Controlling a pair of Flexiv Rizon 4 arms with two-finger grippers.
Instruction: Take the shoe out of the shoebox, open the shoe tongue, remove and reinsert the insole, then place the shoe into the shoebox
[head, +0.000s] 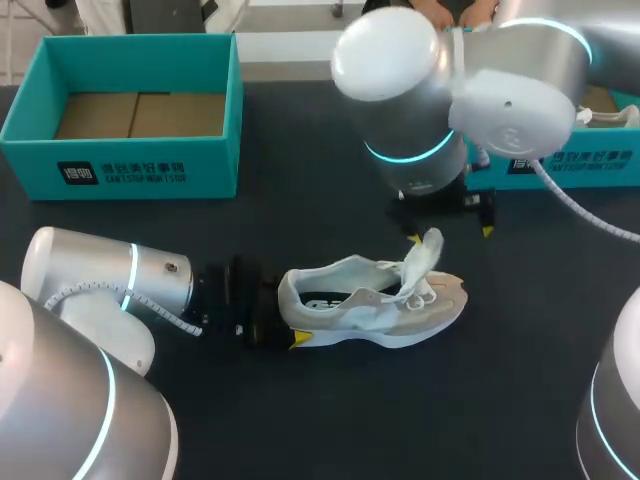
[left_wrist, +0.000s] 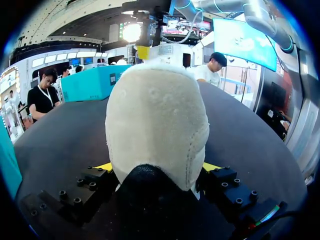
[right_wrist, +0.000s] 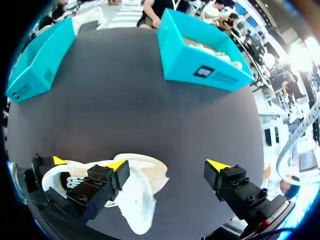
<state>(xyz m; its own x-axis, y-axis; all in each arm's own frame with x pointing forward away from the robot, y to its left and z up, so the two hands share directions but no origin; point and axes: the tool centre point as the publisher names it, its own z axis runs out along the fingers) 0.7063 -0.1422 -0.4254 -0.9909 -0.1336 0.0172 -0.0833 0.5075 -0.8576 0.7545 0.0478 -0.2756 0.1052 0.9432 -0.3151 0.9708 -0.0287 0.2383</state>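
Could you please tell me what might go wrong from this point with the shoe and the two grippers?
1. The right gripper is open, and the raised tongue rests beside just one finger, so it may flop back over the opening.
2. The left gripper clamps the shoe only at the heel; a pull at the tongue could twist it loose or tip it.

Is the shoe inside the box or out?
Out. The shoe rests on the table, its heel held by the left gripper; the teal shoebox stands apart, empty.
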